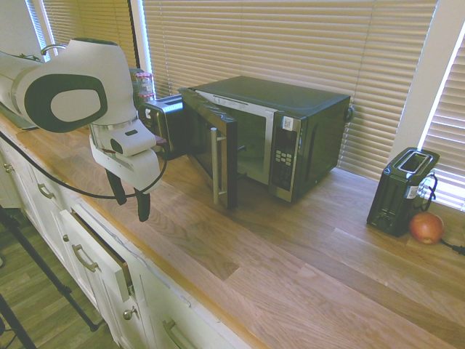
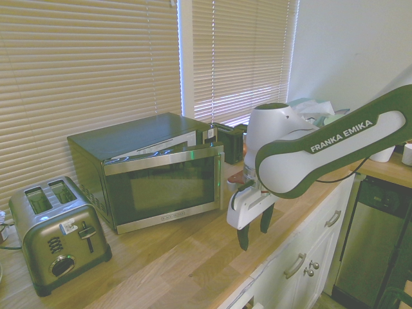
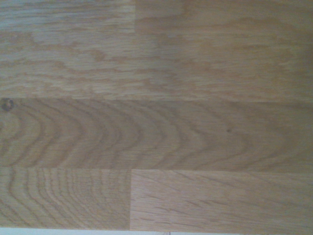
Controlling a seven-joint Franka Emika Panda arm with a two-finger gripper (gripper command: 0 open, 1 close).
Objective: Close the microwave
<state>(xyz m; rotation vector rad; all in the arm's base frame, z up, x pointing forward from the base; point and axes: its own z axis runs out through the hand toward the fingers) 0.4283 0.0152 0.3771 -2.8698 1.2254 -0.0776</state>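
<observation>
Because the door (image 2: pixel 168 187) stands ajar, closing force belongs on the door, not on the oven body.
Microwave (image 1: pixel 290 109): on the countertop, against the window side, between the silver toaster (image 2: pixel 61 235) and the arm in the second exterior view.
Gripper (image 2: pixel 255 235): fingers parted, nothing between them; positioned above the counter near its front edge, apart from the door.
Door handling: rigid panel on a side hinge; should swing with light force, with some resistance expected at the latch.
Body handling: probably heavy, but a hard shove could slide it on smooth wood.
Contact point: outer face of the door near the vertical bar handle (image 1: pixel 215 166), far from the hinge, for best leverage. Grasping is optional; a push should suffice.
Caution: the metal bar may be slippery, and the glass calls for steady, moderate pressure.
Surface: wooden countertop (image 1: pixel 240 291), flat, with visible grain and staggered plank joints.
Adjacent items: small black toaster (image 1: pixel 403 190) and a round reddish fruit or onion (image 1: pixel 426 227) beside it, well apart from the door.
Room: kitchen; pale blinds (image 2: pixel 84 71) behind the oven, white cabinets below, one drawer (image 1: pixel 98 254) pulled partly out.
</observation>
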